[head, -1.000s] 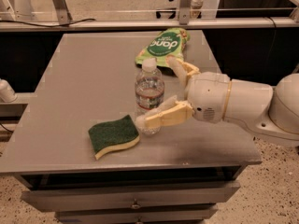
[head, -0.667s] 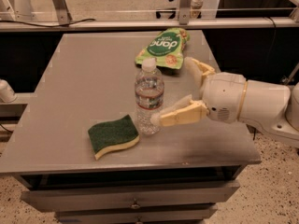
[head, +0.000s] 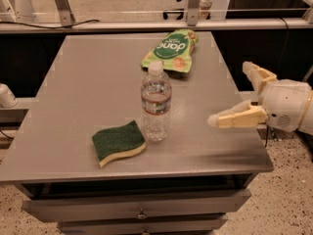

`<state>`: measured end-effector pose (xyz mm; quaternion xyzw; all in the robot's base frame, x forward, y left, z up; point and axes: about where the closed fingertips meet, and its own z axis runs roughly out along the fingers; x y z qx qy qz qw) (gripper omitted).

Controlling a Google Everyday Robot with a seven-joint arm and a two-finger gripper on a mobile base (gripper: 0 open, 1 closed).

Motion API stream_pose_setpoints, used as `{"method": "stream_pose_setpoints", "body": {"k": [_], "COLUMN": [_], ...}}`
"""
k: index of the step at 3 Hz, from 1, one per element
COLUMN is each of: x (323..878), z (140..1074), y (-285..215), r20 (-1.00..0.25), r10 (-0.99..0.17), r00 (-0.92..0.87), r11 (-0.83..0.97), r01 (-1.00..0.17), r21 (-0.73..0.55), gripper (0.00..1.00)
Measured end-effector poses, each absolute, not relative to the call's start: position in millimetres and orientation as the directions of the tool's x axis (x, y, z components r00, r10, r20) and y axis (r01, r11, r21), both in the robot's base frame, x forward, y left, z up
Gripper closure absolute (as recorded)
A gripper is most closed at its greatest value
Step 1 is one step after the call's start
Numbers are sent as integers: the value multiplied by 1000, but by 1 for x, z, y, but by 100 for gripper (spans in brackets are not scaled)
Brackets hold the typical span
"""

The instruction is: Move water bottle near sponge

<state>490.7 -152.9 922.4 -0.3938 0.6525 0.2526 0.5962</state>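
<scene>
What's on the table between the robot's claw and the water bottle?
Nothing. In the camera view, only bare grey table lies between the open gripper, at the table's right edge, and the water bottle.

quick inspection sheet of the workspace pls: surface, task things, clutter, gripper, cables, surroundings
surface: grey table, flat top, no spills seen
job's things: water bottle upright, cap on, right beside the sponge; cannot tell if they touch
clutter: green snack pouch lying flat at the far edge
gripper: gripper open, holding nothing, at the table's right edge, apart from the bottle
cables: dark cable along the rail behind
surroundings: metal rail, drawers below, speckled floor
</scene>
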Motion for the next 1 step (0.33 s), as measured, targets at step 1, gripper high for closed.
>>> {"method": "stream_pose_setpoints", "body": {"k": [1], "x": [492], "z": [923], "y": [-159], "r20": [-976], "r10": [-216], "r00": [21], "r11": [570], "r01": [-809], "r21": [-143], "gripper": [0]}}
